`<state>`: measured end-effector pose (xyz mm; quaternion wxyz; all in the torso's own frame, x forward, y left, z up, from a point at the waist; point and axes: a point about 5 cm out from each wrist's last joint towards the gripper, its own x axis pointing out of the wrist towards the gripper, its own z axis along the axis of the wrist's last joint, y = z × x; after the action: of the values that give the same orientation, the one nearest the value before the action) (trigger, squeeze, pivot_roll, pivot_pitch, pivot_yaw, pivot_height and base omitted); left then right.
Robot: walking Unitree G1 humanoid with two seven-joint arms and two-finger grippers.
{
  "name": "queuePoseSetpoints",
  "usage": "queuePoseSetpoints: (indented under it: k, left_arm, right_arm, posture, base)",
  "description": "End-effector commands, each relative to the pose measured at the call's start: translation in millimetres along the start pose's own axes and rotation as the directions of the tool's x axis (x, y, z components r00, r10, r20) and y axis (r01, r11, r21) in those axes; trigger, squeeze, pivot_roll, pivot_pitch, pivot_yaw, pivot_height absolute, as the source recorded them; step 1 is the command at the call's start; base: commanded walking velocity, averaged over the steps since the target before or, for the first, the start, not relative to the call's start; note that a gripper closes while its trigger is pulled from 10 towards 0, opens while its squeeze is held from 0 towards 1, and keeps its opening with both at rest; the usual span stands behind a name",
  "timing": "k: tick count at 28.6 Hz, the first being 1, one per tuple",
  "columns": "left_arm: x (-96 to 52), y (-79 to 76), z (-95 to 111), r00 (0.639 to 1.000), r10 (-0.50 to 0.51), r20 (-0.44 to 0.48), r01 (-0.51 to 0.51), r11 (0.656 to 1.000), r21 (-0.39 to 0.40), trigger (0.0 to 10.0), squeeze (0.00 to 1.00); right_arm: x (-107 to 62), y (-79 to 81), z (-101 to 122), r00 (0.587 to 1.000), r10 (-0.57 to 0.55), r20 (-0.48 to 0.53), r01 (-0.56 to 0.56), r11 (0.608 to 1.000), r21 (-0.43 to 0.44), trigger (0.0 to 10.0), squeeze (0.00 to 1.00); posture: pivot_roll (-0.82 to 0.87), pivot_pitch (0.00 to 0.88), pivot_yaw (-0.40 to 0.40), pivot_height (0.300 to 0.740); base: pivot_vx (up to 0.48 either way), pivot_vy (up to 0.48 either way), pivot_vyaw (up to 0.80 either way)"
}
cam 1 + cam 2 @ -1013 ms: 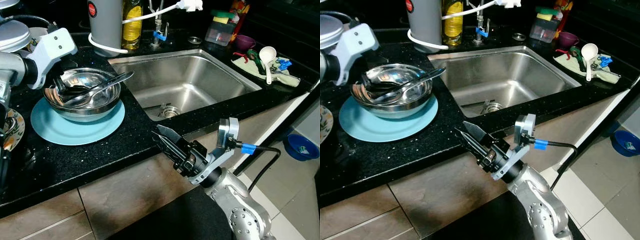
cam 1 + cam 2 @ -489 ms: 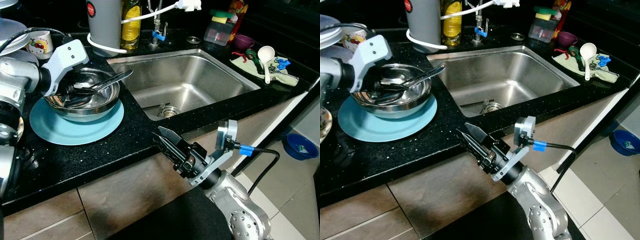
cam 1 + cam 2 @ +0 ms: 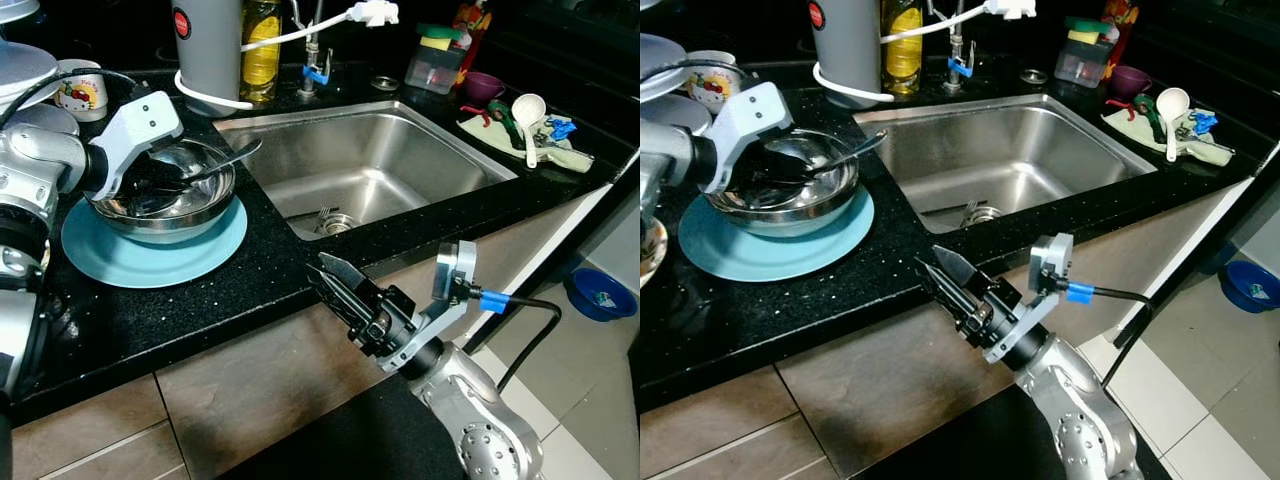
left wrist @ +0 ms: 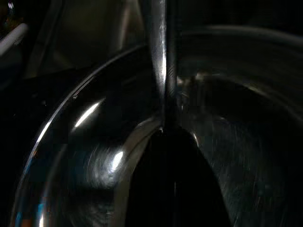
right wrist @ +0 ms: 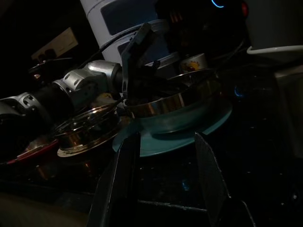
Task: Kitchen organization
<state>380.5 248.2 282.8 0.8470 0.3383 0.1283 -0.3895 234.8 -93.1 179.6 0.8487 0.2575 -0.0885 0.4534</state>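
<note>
Left gripper [image 3: 160,178] reaches down inside the steel bowl [image 3: 205,205], fingers pressed together on the bowl end of a metal spoon [image 3: 215,165]; the spoon's handle runs away from the gripper, over the bowl rim toward the sink [image 3: 400,150]; left wrist view shows the handle lying straight out from the closed fingertips across the bowl's shiny inside. Bowl sits on a light blue plate [image 3: 130,262] on the black speckled counter [image 3: 200,320], directly under the gripper. Behind the gripper: a printed mug [image 3: 82,90] and a grey canister [image 3: 208,45].

Right gripper [image 3: 335,283] hangs off the counter's front edge, below the sink, fingers spread apart and holding nothing; its wrist view looks between the two fingers at the bowl and plate, well apart from it. Beyond the sink, far from both grippers: a white ladle [image 3: 528,112] on a cloth [image 3: 560,155].
</note>
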Motion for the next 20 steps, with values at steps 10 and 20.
queuePoseSetpoints:
  k: [10,20]
  left_arm:
    - [3.9,-2.3,2,1.0,-0.02,0.021,0.021,1.0,-0.023,0.0,0.0]
    - [-15.4,9.0,46,0.925,-0.017,0.38,0.077,0.987,-0.142,0.0,0.0]
  right_arm:
    - [-1.9,-1.5,-1,1.0,-0.022,-0.012,0.021,1.0,-0.009,10.0,0.0]
    - [0.1,-3.7,1,1.0,-0.021,-0.01,0.021,1.0,-0.016,10.0,0.0]
  posture:
    - [0.12,0.031,-0.096,0.74]
    - [0.12,0.023,-0.1,0.74]
  base:
    - [0.0,0.0,0.0]
    - [0.0,0.0,0.0]
